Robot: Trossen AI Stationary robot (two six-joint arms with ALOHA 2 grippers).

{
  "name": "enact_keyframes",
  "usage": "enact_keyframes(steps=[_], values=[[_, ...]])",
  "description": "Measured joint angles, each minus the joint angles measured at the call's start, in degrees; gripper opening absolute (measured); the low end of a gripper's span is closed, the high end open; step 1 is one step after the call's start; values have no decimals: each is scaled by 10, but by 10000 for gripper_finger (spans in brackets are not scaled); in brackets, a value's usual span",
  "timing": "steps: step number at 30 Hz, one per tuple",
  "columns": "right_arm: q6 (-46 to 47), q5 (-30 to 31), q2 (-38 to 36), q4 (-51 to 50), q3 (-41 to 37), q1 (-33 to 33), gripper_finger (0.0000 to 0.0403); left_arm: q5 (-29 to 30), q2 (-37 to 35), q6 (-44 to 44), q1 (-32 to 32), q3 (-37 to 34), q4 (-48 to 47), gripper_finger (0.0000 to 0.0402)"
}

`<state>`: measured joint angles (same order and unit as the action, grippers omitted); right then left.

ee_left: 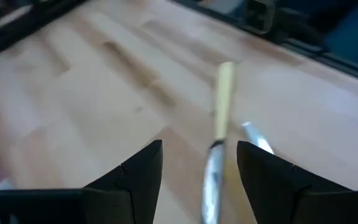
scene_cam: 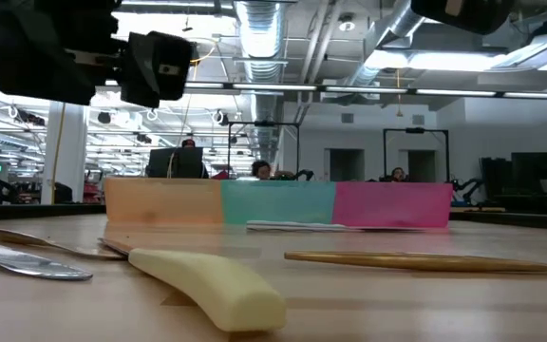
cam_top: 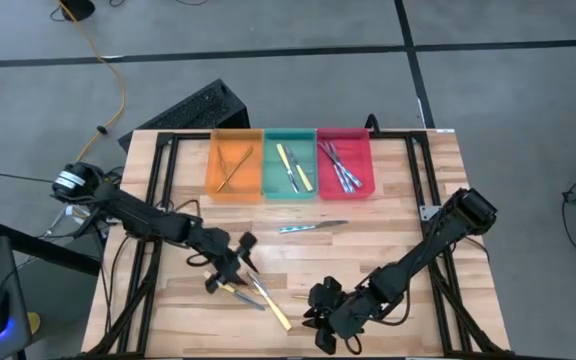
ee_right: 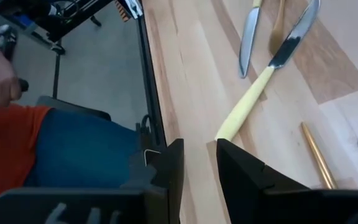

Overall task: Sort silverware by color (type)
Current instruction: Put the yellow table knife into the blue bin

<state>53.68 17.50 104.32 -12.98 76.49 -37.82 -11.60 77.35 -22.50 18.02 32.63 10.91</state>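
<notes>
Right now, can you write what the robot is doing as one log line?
left tool: open, over yellow-handled knife | right tool: open, waiting at near table edge | orange tray, green tray, red tray: partly filled | silver knife: loose

Three trays stood side by side at the table's (cam_top: 398,200) far edge: left tray (cam_top: 234,165), middle tray (cam_top: 288,165), right tray (cam_top: 345,163), each holding utensils. One knife (cam_top: 311,228) lay alone just near of them. A cluster of utensils (cam_top: 258,292) lay near-left, under the left gripper (cam_top: 230,268). The right gripper (cam_top: 326,315) sat near-centre, right of the cluster.
</notes>
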Motion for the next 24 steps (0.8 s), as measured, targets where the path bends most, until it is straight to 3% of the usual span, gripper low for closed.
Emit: enact_keyframes(steps=[8, 16, 24], values=[[-1, 0, 0, 1, 0, 0, 119, -102, 140, -54, -1, 93, -2, 190], [-6, -1, 0, 1, 0, -1, 118, -186, 234, -117, -13, 218, -151, 190], [-31, -1, 0, -2, 0, 0, 118, -131, 240, -167, -27, 227, -163, 190]])
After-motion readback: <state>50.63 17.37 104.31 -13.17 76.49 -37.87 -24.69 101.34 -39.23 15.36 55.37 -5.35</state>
